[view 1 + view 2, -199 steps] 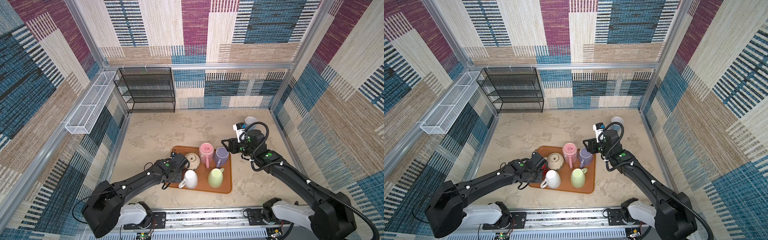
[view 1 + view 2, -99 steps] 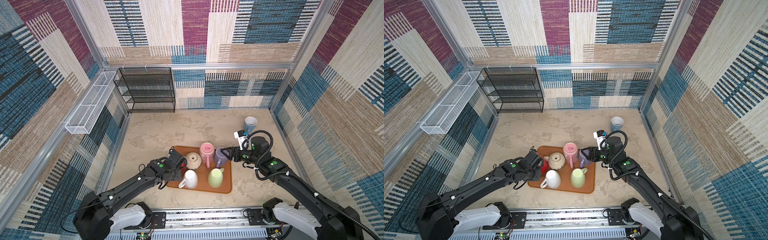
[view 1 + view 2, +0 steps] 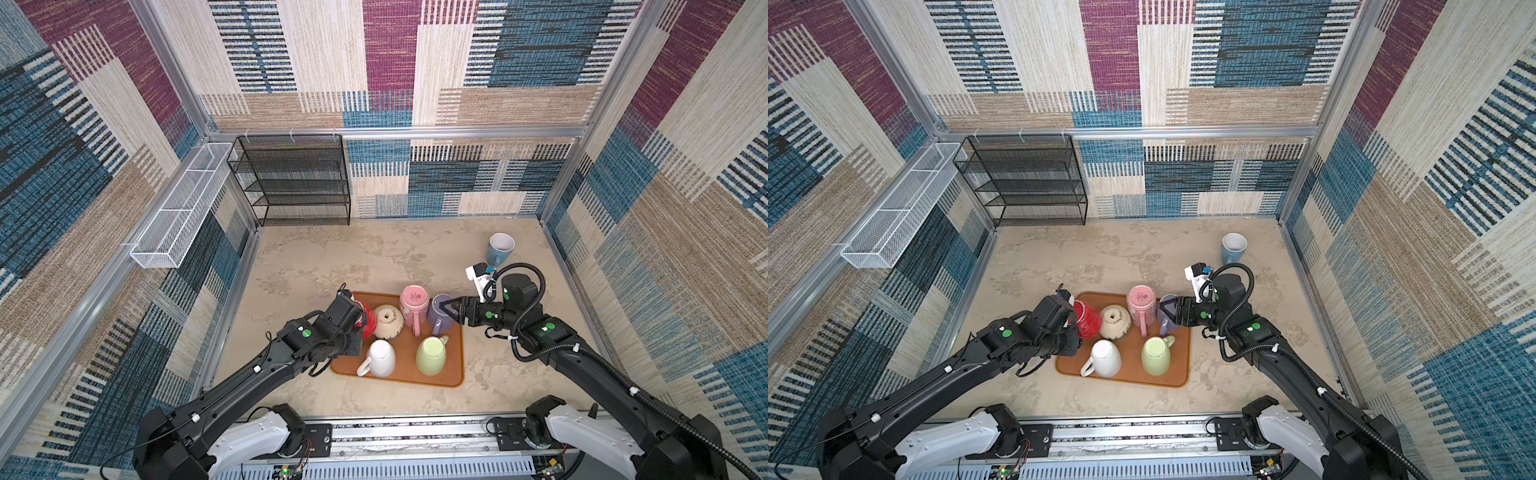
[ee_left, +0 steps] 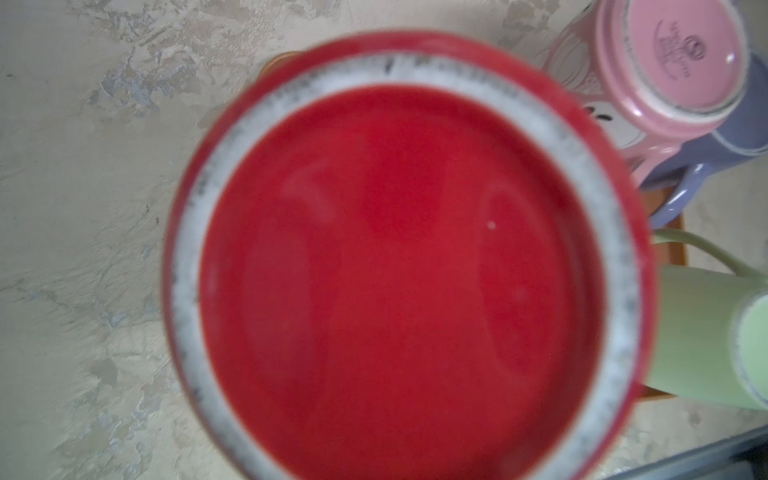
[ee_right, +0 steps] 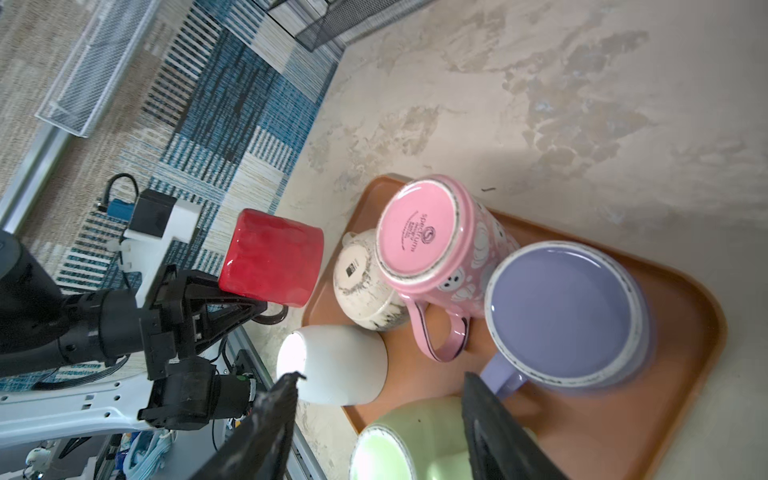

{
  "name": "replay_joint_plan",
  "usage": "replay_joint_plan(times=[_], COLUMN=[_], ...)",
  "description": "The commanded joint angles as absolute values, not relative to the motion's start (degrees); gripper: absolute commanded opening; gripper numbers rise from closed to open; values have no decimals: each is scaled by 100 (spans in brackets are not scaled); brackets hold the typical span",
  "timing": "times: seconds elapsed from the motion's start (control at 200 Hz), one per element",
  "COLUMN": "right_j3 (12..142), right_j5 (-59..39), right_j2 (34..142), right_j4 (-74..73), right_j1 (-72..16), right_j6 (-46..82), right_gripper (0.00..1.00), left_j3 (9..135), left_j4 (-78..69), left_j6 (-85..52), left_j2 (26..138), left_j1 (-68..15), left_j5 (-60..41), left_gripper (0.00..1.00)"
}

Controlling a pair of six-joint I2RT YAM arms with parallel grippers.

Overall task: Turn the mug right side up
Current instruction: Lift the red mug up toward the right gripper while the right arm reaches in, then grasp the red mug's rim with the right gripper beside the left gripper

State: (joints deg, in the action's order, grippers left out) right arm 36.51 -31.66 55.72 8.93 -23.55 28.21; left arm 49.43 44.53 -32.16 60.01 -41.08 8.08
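Observation:
A red mug [image 3: 369,324] [image 3: 1087,320] hangs tilted over the left back corner of the orange tray [image 3: 455,365], off its surface. My left gripper [image 3: 357,322] [image 3: 1073,322] is shut on it, gripping at its lower edge in the right wrist view, red mug [image 5: 270,257]. In the left wrist view the red mug's base [image 4: 399,266], with its unglazed white ring, fills the picture and hides the fingers. My right gripper [image 3: 446,309] [image 3: 1167,309] [image 5: 379,376] stands open and empty beside the upturned purple mug [image 3: 438,324] [image 5: 565,311].
Upside down on the tray stand a pink mug [image 3: 413,305], a cream mug [image 3: 388,320], a white mug [image 3: 380,357] and a green mug [image 3: 432,355]. A blue mug [image 3: 500,247] stands upright at the back right. A black wire shelf [image 3: 299,183] lines the back wall.
My right gripper has swung away from the blue mug to the purple mug on the tray and opened a little. My left gripper has raised and tilted the red mug.

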Motion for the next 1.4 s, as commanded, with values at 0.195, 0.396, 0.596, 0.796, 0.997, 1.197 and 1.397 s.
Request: replay_joint_plan(times=[0.195, 0.396, 0.596, 0.796, 0.997, 1.197, 1.397], right_j3=[3196, 2919, 2552, 2814, 3180, 3600, 3904], right_j5=[-3644, -4241, -4570, -4846, -5235, -5331, -5445], right_j2=[5124, 5492, 6026, 6422, 7084, 7647, 8180], right_j4=[-907, -2220, -3883, -4394, -5154, -5548, -6103], right_j1=[-2357, -2355, -2355, -2355, -2370, -2473, -2651], right_j6=[3162, 3489, 4142, 4327, 4818, 5042, 5361], right_gripper=[67, 70, 70, 71, 70, 71, 63], left_j3=[5679, 5773, 5760, 5615, 5772, 5870, 5845], left_j4=[3716, 2649, 1776, 770, 205, -287, -589], left_j6=[-3098, -3155, -3338, -3725, -3819, -4003, -4079], left_j2=[5627, 5654, 5961, 6231, 6553, 6722, 6724], left_j1=[-3912, -3704, -3370, -3046, -2971, -2941, -2932], left_j5=[186, -509, -1237, -1915, -2290, -2629, -2796], left_gripper=[0, 0, 0, 0, 0, 0, 0])
